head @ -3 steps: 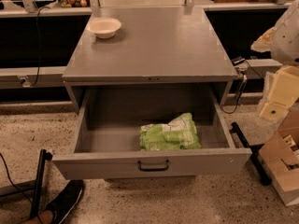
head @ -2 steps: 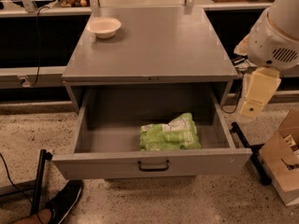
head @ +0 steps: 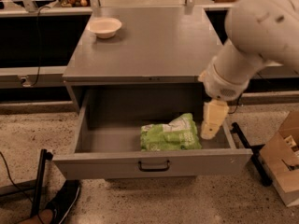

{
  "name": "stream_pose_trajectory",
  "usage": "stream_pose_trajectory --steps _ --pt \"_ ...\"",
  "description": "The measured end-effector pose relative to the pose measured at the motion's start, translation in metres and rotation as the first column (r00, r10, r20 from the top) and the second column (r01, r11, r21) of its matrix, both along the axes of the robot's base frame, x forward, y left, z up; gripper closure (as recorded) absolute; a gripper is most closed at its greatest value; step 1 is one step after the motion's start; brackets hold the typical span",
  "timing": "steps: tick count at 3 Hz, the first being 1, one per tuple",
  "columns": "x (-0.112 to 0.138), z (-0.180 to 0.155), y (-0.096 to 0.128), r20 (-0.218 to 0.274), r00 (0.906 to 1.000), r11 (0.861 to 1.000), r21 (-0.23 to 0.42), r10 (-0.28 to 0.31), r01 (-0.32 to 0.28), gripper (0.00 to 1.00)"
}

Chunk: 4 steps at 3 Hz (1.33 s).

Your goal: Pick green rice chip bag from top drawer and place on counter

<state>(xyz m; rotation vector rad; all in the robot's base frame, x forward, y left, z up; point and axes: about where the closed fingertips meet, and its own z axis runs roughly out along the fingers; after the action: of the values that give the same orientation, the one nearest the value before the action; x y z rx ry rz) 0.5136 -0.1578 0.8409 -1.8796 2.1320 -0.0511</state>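
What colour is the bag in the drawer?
The bag is light green with white patches, camera view. The end effector hangs beside it.

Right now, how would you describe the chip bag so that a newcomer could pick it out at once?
Find the grey counter; the drawer under it stands open. The bag lies on the drawer floor, right of middle, with the gripper just to its right. It is the only crinkly light-green thing, unlike the white bowl on the counter.
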Motion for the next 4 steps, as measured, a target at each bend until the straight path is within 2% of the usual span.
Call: stream_pose_trajectory --steps 1,2,3,4 --pt "0.01 -0.005 0.004 0.049 0.9988 1.0 0.017 -0.005 0.004 0.0" --pt "0.003 -0.019 0.019 -0.023 0.9958 0.996 0.002 0.089 -0.089 0.0" --pt "0.002 -0.044 0.03 -0.083 0.9838 0.987 0.002 0.159 -0.159 0.19" --pt "0.009 -0.065 0.032 -0.075 0.9819 0.985 0.01 0.174 -0.174 0.25"
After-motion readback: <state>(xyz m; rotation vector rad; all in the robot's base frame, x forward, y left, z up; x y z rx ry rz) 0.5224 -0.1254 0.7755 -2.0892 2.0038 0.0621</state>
